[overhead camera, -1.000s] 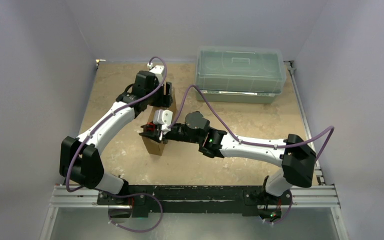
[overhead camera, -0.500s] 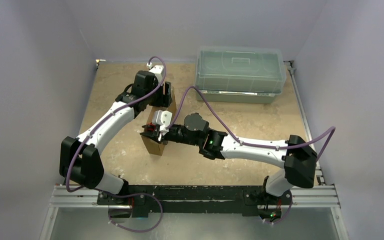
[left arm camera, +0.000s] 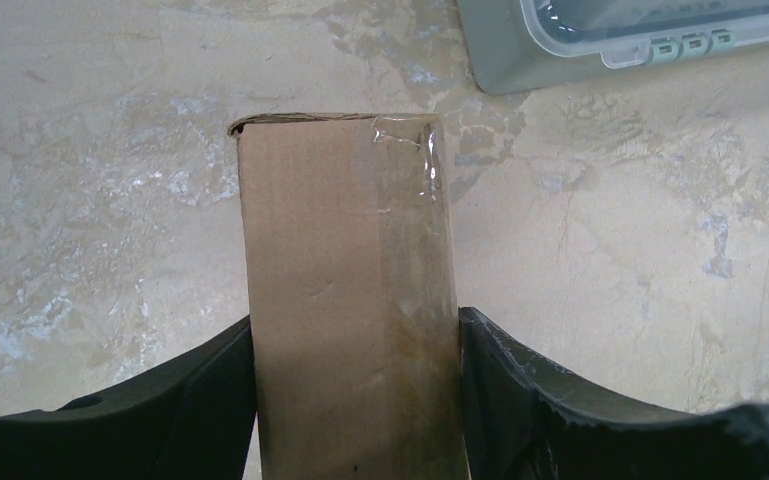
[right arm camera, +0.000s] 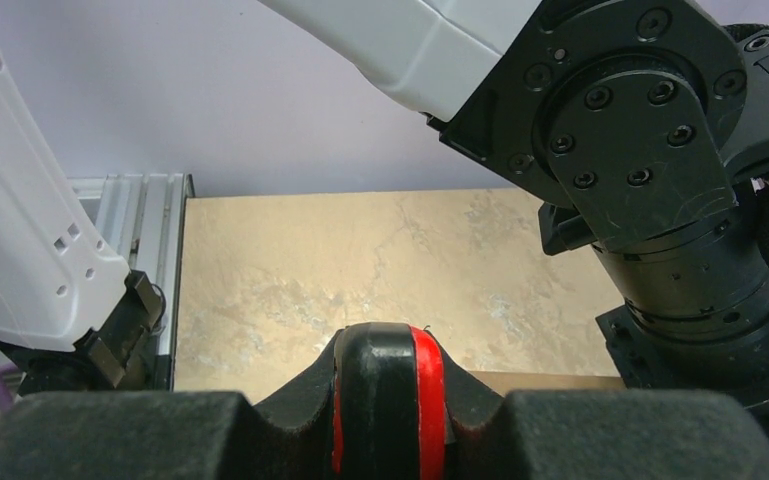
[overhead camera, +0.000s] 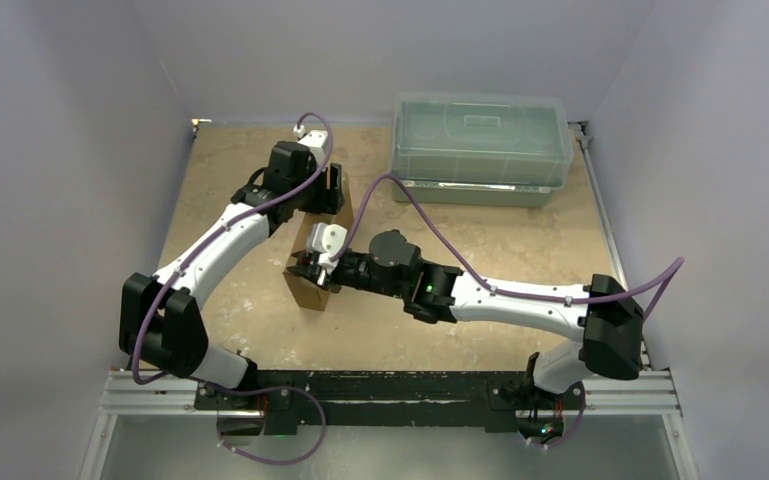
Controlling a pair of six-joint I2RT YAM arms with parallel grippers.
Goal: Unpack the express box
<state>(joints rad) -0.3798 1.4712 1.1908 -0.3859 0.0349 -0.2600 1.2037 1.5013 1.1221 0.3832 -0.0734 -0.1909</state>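
The express box (overhead camera: 310, 291), brown cardboard, stands on a narrow edge on the left part of the table. My left gripper (overhead camera: 328, 196) is shut on its far end. In the left wrist view both black fingers (left arm camera: 222, 385) press the box's (left arm camera: 350, 250) side faces, and clear tape shines on its upper right corner. My right gripper (overhead camera: 305, 266) hovers over the box's near end, shut on a black and red tool (right arm camera: 378, 365) that sits between its pads (right arm camera: 290, 400). A strip of the box's top edge (right arm camera: 550, 380) shows just beyond the tool.
A translucent grey-green lidded plastic bin (overhead camera: 480, 140) stands at the back right of the table, and its corner also shows in the left wrist view (left arm camera: 600, 40). Grey walls close in the left, right and back sides. The left arm's links (right arm camera: 30, 250) lie close to the right gripper.
The right arm's elbow has shifted slightly to the right and its wrist has moved only a little. The left arm and the box have stayed put.
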